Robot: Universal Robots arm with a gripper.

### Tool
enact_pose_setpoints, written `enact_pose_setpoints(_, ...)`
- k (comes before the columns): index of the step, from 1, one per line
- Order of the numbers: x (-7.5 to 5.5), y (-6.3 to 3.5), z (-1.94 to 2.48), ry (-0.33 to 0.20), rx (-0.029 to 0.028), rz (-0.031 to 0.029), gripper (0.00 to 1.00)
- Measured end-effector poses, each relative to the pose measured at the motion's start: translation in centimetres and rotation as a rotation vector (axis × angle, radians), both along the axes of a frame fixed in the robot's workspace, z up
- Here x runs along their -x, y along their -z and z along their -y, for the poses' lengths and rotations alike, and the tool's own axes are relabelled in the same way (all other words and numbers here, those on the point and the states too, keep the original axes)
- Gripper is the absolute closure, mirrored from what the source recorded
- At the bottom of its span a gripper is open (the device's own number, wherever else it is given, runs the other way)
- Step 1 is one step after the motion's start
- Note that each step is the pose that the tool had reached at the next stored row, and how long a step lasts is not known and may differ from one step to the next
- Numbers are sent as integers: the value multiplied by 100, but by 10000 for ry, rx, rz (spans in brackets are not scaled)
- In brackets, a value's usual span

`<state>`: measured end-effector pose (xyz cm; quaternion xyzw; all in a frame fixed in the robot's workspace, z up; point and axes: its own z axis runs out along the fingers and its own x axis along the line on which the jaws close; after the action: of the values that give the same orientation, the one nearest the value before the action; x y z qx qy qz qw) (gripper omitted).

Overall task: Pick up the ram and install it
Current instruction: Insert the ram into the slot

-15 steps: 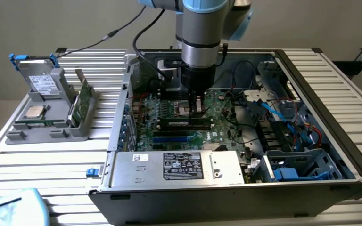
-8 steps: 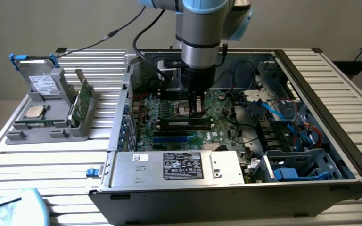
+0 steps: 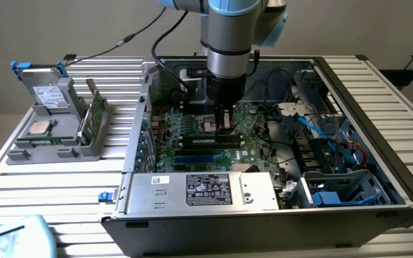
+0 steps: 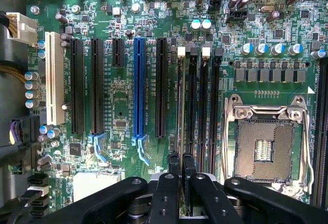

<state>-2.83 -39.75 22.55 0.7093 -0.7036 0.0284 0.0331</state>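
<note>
In the wrist view the ram (image 4: 180, 111) shows edge-on as a thin green strip. It stands along the memory slot with the white latch (image 4: 180, 52), the one nearest the long black expansion slot (image 4: 161, 85). My gripper (image 4: 181, 158) is shut on the ram's near end, one black finger (image 4: 173, 163) on each side. Three other black memory slots (image 4: 204, 106) lie beside it, with nothing in them. In the exterior view my gripper (image 3: 225, 124) reaches straight down into the open computer case, onto the motherboard (image 3: 192, 126) by the slots.
The CPU socket (image 4: 264, 144) lies just past the memory slots. A blue expansion slot (image 4: 139, 85) and a white one (image 4: 51, 75) lie on the other side. A silver power supply (image 3: 203, 189) fills the case front, with cables and drive cages (image 3: 335, 188) on the exterior view's right. A grey fixture (image 3: 56, 134) outside holds a green board (image 3: 92, 115).
</note>
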Motion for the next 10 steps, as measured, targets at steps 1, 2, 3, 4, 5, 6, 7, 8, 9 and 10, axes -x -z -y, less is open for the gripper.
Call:
enact_pose_setpoints(1,0,2,0,0,0,0,87)
enact_pose_setpoints(2,0,4,0,0,0,0,87)
enact_pose_setpoints(3,0,6,0,0,0,0,87)
enact_pose_setpoints(4,0,9,0,0,0,0,87)
enact_pose_setpoints(5,0,12,0,0,-3,1,87)
enact_pose_setpoints(6,0,14,0,0,-2,0,87)
enact_pose_setpoints(7,0,15,0,0,-1,0,87)
enact_pose_setpoints(8,0,16,0,0,0,0,87)
enact_pose_setpoints(9,0,17,0,1,1,0,87)
enact_pose_setpoints(10,0,19,0,2,-1,1,87)
